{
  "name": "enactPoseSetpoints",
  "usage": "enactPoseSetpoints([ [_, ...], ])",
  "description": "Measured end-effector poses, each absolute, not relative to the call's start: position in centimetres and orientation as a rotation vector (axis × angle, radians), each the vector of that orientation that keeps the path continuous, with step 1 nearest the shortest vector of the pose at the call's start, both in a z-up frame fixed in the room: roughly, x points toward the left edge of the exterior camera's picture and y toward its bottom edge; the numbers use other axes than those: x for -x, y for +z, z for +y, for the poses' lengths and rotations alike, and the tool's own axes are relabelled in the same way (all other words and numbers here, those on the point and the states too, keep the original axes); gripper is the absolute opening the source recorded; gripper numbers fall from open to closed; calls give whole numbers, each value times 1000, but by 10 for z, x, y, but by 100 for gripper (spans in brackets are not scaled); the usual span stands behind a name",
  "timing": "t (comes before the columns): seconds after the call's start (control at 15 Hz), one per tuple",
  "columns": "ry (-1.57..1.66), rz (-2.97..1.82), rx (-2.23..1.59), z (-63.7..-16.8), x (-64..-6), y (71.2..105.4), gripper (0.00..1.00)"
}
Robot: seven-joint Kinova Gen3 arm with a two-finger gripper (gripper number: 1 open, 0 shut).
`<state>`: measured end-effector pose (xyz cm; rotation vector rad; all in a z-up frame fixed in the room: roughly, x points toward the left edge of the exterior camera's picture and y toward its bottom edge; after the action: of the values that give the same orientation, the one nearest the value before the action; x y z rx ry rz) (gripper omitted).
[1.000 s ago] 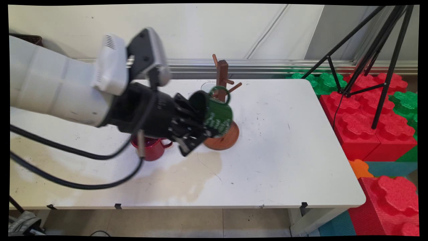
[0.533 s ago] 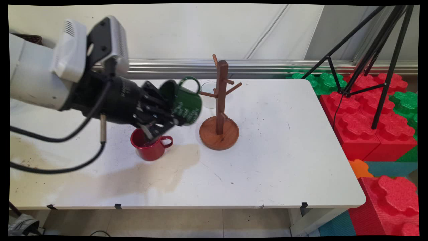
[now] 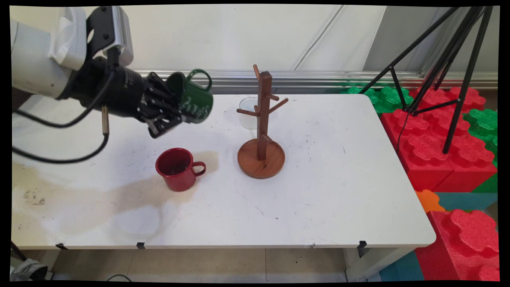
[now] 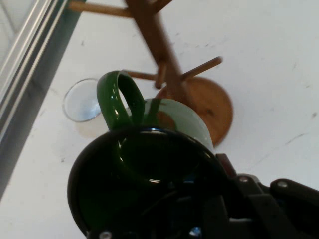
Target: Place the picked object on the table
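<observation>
1. While lifted clear of the tabletop (image 3: 326,191) toward its far left, the gripper (image 3: 169,115) is clamped on the green mug (image 3: 194,103), handle up.
2. Wooden mug tree (image 3: 261,135): mid-tabletop.
3. Red mug (image 3: 177,169): left of the tree's base.
4. Clear glass (image 3: 248,113): near far edge.
</observation>
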<state>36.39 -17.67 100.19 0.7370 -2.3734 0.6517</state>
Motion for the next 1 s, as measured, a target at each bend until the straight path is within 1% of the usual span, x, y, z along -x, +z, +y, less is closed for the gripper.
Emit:
enactPoseSetpoints([
  [0.4,721,-2425,-784,-215,-406,1003,0],
  [1.0,707,-2581,-874,-274,-442,987,0],
])
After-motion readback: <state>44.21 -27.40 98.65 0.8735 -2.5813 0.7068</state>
